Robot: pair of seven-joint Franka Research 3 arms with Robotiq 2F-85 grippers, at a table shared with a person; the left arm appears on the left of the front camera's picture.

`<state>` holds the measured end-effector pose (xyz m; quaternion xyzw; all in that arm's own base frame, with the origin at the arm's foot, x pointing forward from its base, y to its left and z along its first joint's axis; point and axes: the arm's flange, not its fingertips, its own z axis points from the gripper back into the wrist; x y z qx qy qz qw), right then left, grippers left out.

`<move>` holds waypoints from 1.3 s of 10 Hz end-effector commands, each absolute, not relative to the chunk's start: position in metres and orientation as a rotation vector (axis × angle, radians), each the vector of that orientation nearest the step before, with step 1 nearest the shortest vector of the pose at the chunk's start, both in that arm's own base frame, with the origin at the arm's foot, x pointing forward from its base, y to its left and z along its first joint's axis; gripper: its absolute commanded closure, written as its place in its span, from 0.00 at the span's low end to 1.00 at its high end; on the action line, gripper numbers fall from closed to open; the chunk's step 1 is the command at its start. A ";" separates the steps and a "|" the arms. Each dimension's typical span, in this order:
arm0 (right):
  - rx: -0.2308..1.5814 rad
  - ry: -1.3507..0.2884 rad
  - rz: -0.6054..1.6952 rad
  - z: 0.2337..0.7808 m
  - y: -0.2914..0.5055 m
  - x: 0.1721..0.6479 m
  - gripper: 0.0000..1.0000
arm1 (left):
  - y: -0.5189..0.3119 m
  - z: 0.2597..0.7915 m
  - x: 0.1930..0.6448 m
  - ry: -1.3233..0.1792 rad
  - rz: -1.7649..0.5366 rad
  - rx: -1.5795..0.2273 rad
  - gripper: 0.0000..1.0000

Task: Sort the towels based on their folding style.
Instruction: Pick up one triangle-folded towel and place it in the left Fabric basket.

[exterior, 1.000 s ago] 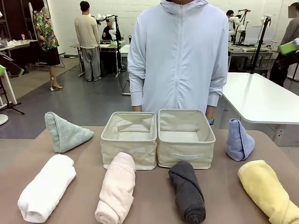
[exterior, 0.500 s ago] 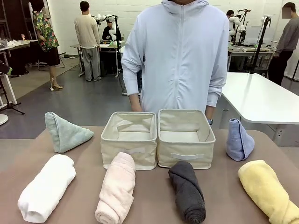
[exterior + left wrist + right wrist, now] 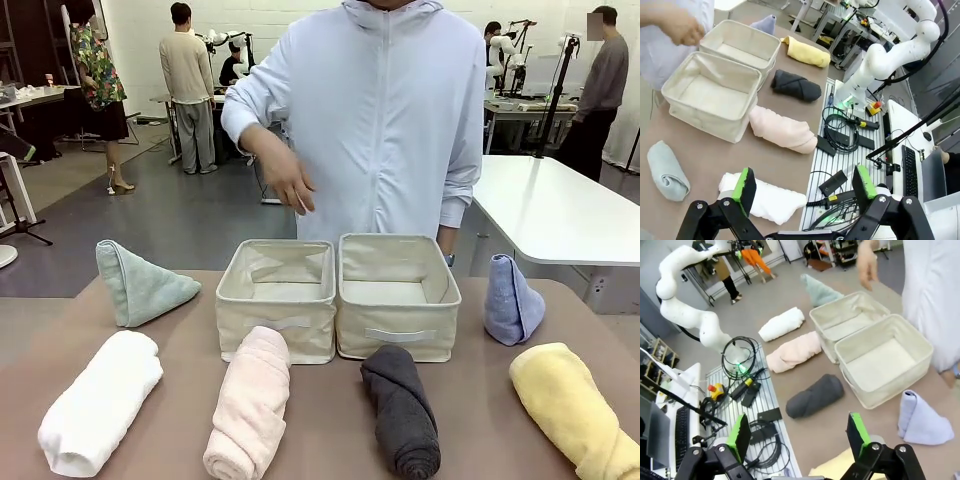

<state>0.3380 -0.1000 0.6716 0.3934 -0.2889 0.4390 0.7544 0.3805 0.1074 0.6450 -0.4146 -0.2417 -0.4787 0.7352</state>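
My gripper (image 3: pixel 800 440) hangs spread wide, empty. Beside the nearer bin (image 3: pixel 900 384) lie the dark grey towel (image 3: pixel 815 395) and blue cone towel (image 3: pixel 922 421); a hand (image 3: pixel 867 262) hovers beyond it.

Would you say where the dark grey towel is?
Front view: the dark grey towel lies in front of the right bin, between the pink towel and yellow towel.

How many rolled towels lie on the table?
4, left to right along the near edge: white towel, pink towel, dark grey towel, yellow towel. None seems hidden.
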 end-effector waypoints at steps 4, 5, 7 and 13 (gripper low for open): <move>0.877 -0.634 0.976 0.670 -0.101 0.339 0.00 | 0.116 0.645 0.382 -0.558 -1.063 -0.944 0.00; 0.877 -0.634 0.976 0.670 -0.101 0.339 0.00 | 0.116 0.645 0.382 -0.558 -1.063 -0.944 0.00; 0.877 -0.634 0.976 0.670 -0.101 0.339 0.00 | 0.116 0.645 0.382 -0.558 -1.063 -0.944 0.00; 0.877 -0.634 0.976 0.670 -0.101 0.339 0.00 | 0.116 0.645 0.382 -0.558 -1.063 -0.944 0.00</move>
